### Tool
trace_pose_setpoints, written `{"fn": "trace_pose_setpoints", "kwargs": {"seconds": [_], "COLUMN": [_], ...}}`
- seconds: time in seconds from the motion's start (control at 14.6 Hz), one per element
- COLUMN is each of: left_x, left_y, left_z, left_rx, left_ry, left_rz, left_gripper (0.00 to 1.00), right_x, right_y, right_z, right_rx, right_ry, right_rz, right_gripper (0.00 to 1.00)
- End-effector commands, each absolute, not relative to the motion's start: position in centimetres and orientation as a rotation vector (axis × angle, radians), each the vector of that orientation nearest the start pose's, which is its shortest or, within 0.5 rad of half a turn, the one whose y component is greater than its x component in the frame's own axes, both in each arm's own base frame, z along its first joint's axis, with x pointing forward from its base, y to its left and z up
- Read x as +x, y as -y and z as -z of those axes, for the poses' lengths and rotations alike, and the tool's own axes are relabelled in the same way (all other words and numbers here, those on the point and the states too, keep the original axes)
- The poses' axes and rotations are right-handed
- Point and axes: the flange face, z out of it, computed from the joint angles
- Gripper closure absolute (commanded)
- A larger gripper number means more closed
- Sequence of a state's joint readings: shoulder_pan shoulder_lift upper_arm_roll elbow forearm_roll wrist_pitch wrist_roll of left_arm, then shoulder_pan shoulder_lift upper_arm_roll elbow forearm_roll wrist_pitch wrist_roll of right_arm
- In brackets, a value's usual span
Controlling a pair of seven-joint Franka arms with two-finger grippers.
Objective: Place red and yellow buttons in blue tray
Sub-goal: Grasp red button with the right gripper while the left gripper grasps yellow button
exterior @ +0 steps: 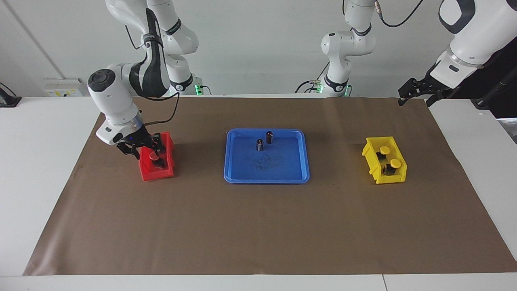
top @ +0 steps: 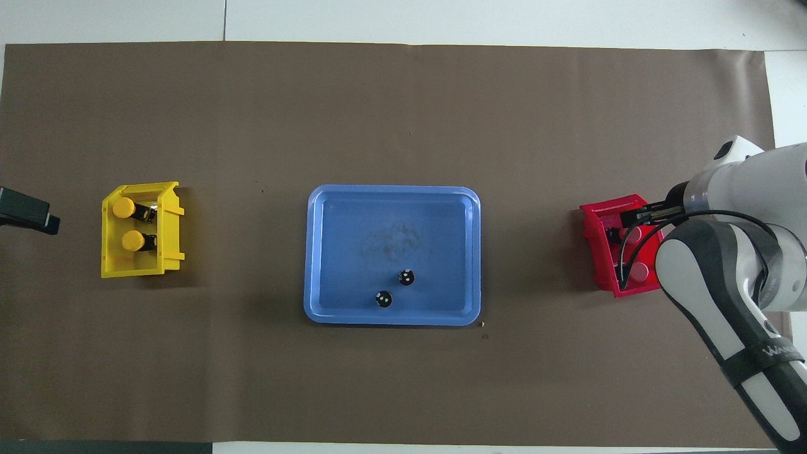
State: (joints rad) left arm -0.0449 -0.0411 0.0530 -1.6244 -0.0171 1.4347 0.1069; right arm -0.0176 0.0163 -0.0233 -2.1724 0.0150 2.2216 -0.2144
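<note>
R hand point(exterior: 142, 150) coming down above red bin point(exterior: 156, 173), grip unclear; L hand point(exterior: 416, 92) wide, waiting. No legible writing.

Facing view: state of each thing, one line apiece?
Blue tray: holds two dark cylinders, upright; no buttons.
Red bin: right gripper just above it; one red button visible.
Yellow bin: two yellow buttons inside, untouched.
Left gripper: open, waiting over the mat's edge at its own end.
</note>
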Motion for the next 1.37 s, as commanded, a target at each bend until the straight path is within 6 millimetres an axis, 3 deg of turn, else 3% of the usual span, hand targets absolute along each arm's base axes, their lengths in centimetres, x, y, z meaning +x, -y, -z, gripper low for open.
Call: {"fn": "trace_pose_setpoints", "kwargs": {"seconds": [0.0, 0.48, 0.82, 1.3], "left_x": [51.3, 49.9, 52.1, 53.6], "left_y": [-0.7, -1.8, -1.6, -1.7], "left_z": [-60.4, -56.8, -52.8, -47.6], "left_rx": [-3.149, -3.155, -3.151, -3.147], "left_ry": [-0.173, -0.136, -0.137, -0.128], "left_rz": [-0.185, -0.03, -0.021, -0.006], "left_gripper": [0.0, 0.0, 0.0, 0.0], "right_x": [53.9, 53.8, 53.4, 52.6], "right_y": [2.4, 1.8, 1.7, 2.1], "right_z": [-38.0, -35.8, -35.3, -34.6], "right_rx": [-3.119, -3.115, -3.112, -3.1], "right_ry": [0.279, 0.298, 0.321, 0.404], "right_rz": [0.077, 0.056, 0.039, 0.014], "right_gripper": [0.39, 0.42, 0.43, 0.44]}}
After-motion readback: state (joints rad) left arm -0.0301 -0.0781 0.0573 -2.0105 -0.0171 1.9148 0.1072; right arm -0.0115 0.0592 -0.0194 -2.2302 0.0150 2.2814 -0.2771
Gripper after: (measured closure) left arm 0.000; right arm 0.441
